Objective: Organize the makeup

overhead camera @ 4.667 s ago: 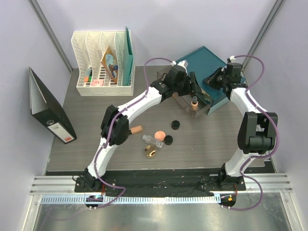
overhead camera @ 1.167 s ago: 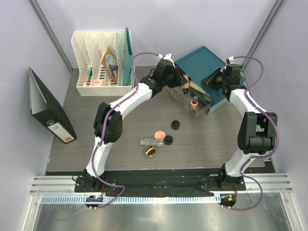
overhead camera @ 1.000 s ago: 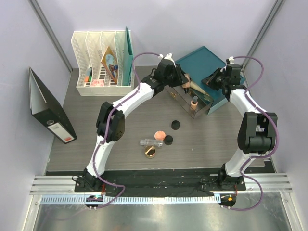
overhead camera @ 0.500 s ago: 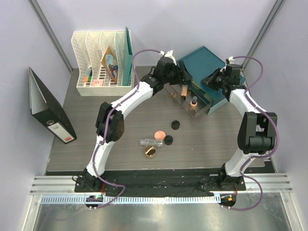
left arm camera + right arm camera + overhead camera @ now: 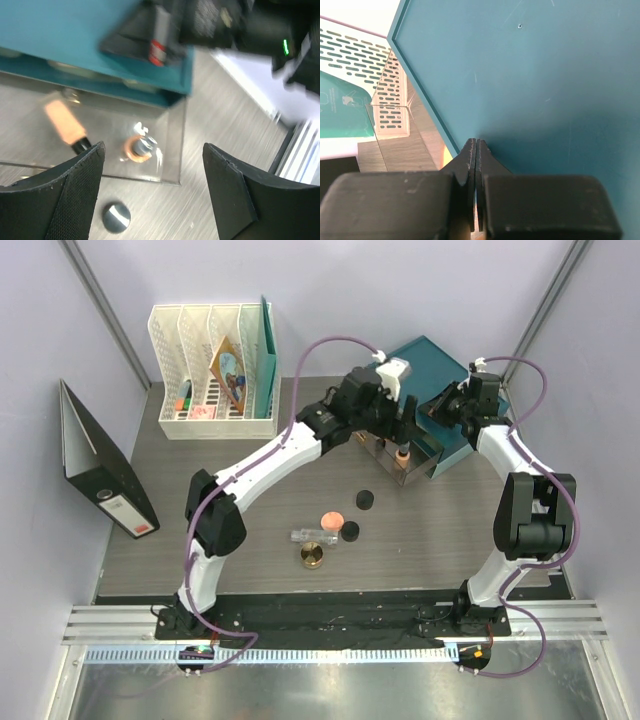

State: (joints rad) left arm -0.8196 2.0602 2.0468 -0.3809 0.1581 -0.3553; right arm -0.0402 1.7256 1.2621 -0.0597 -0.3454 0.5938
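Left wrist: peach tube (image 5: 62, 124), cap lower-right

The beige bottle (image 5: 403, 457) stands upright in the clear box (image 5: 427, 470), with a peach tube (image 5: 62, 122) lying beside it; on the bench (image 5: 440, 530) one black pot (image 5: 365, 499) sits alone; nearby cluster the coral compact (image 5: 331, 519), second black pot (image 5: 349, 531), clear glass bottle (image 5: 310, 534) on its side, and gold jar (image 5: 313, 558).
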